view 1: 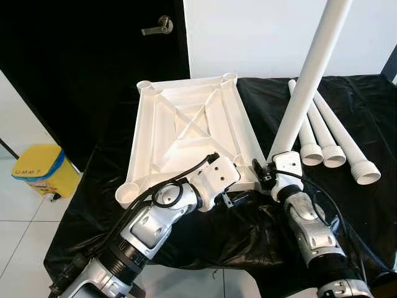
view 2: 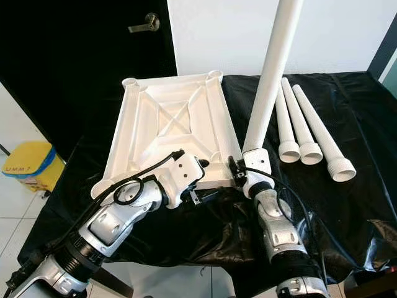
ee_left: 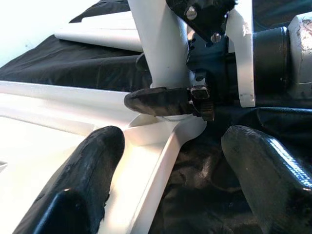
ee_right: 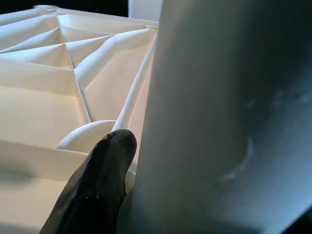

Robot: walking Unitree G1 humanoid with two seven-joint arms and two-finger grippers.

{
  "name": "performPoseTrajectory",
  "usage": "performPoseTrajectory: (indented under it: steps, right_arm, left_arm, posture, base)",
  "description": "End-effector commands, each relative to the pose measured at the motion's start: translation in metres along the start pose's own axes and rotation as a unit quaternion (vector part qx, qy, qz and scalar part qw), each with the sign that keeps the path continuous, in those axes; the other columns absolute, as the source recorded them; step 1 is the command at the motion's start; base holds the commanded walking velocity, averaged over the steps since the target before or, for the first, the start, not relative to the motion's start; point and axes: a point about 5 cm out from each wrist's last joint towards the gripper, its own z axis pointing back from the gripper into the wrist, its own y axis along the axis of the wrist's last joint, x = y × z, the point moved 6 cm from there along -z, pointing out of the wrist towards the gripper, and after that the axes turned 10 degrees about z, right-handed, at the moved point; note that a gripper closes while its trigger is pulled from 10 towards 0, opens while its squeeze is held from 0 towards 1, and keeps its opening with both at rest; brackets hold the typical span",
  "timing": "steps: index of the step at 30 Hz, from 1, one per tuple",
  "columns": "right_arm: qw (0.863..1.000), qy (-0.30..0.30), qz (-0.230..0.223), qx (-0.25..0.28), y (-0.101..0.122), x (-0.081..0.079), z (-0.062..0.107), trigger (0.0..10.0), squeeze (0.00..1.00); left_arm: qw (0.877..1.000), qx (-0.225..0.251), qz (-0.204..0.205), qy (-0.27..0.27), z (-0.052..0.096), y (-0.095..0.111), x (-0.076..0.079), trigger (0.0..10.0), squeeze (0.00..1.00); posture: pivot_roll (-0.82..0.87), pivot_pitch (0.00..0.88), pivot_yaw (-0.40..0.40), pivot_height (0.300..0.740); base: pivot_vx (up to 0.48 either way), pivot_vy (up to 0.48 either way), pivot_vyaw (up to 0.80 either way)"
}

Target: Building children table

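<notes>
A white tabletop (view 1: 186, 124) lies upside down on a black cloth, its ribs and corner sockets facing up. My right gripper (view 1: 267, 171) is shut on a long white table leg (view 1: 307, 81). It holds the leg upright, with the lower end at the near right corner socket (ee_left: 185, 126). In the right wrist view one black finger (ee_right: 100, 180) presses against the leg (ee_right: 229, 122). My left gripper (ee_left: 170, 161) is open beside that same corner, and its fingers (ee_left: 92, 161) straddle the tabletop's rim without holding anything.
Three loose white legs (view 1: 322, 133) lie side by side on the cloth to the right. A yellow bin (view 1: 40, 167) stands on the tiled floor at the left. A dark door with a lever handle (view 1: 158, 26) is behind the tabletop.
</notes>
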Motion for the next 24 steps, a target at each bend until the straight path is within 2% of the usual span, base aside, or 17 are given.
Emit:
performPoseTrajectory:
  steps: [1, 9, 16, 24]
  right_arm:
    - [0.997, -0.048, -0.025, -0.061, -0.026, -0.003, 0.011, 10.0, 0.0]
    - [0.986, -0.126, -0.04, -0.098, -0.033, -0.002, 0.018, 10.0, 0.0]
    - [0.987, -0.121, -0.049, -0.092, -0.025, -0.013, 0.016, 10.0, 0.0]
    - [0.989, -0.114, -0.052, -0.08, -0.018, -0.018, 0.015, 10.0, 0.0]
  left_arm:
    - [0.997, -0.019, 0.005, -0.07, 0.003, -0.007, 0.018, 10.0, 0.0]
    - [0.997, -0.018, 0.006, -0.068, 0.003, -0.007, 0.019, 10.0, 0.0]
    - [0.997, -0.018, 0.005, -0.069, 0.003, -0.006, 0.019, 10.0, 0.0]
    - [0.998, -0.019, 0.005, -0.067, 0.003, -0.006, 0.019, 10.0, 0.0]
  posture:
    - [-0.24, 0.01, 0.035, 0.74]
    - [-0.24, 0.008, 0.031, 0.74]
    - [-0.24, 0.008, 0.027, 0.74]
    - [-0.23, 0.001, 0.026, 0.74]
  base:
    - [0.0, 0.0, 0.0]
    - [0.0, 0.0, 0.0]
    - [0.0, 0.0, 0.0]
    - [0.0, 0.0, 0.0]
